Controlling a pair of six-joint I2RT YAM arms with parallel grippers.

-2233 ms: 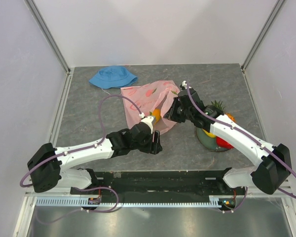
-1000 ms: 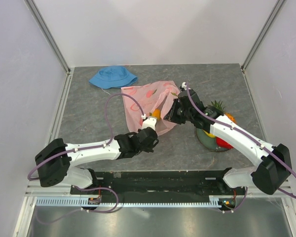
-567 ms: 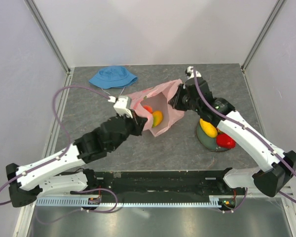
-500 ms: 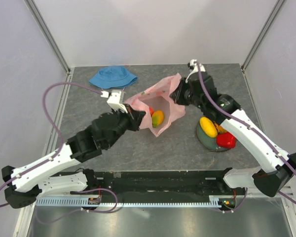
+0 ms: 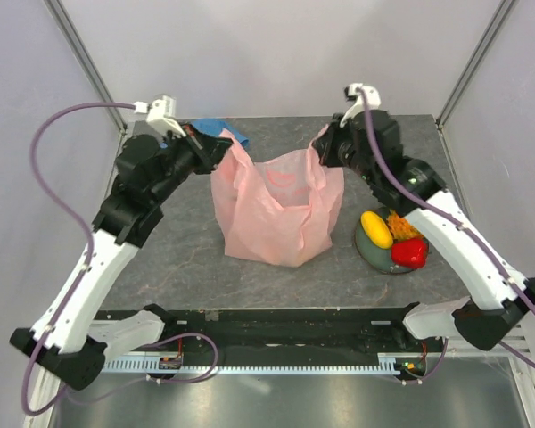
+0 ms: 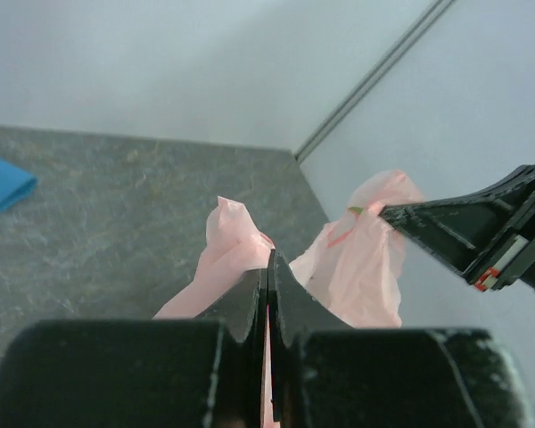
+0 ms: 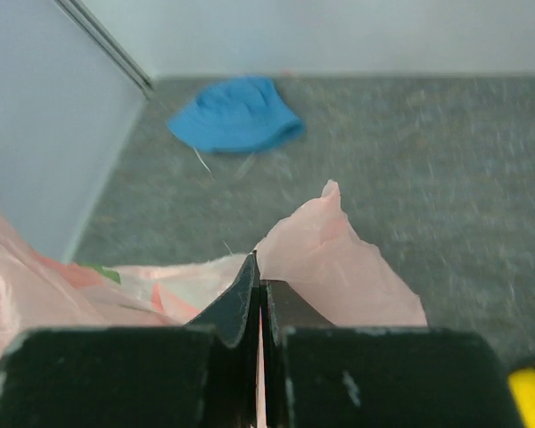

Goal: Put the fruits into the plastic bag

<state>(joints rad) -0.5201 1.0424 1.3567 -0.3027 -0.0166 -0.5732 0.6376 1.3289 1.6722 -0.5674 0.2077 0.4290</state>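
Your left gripper [image 5: 225, 143] is pinched shut on one handle loop [image 6: 236, 232] of the bag [image 5: 276, 209], the thin pink film squeezed flat between its two black fingers [image 6: 246, 308] in the wrist view. Your right gripper [image 5: 322, 148] is clamped the same way on the second loop [image 7: 330, 241]. Both grippers are raised above the table [image 5: 160, 241] and set apart, so the one bag hangs between them, mouth up and stretched wide, its bottom clear of the grey surface near the middle. What lies inside cannot be made out through the plastic. Just right of the bag, one dark plate [image 5: 372, 254] carries three fruits: one yellow mango [image 5: 375, 229], one red fruit [image 5: 409, 253] and one orange pineapple [image 5: 399, 223], packed close together. All three sit outside the bag. One blue hat [image 7: 234, 114] lies at the table's far left, behind your left gripper and apart from the bag.
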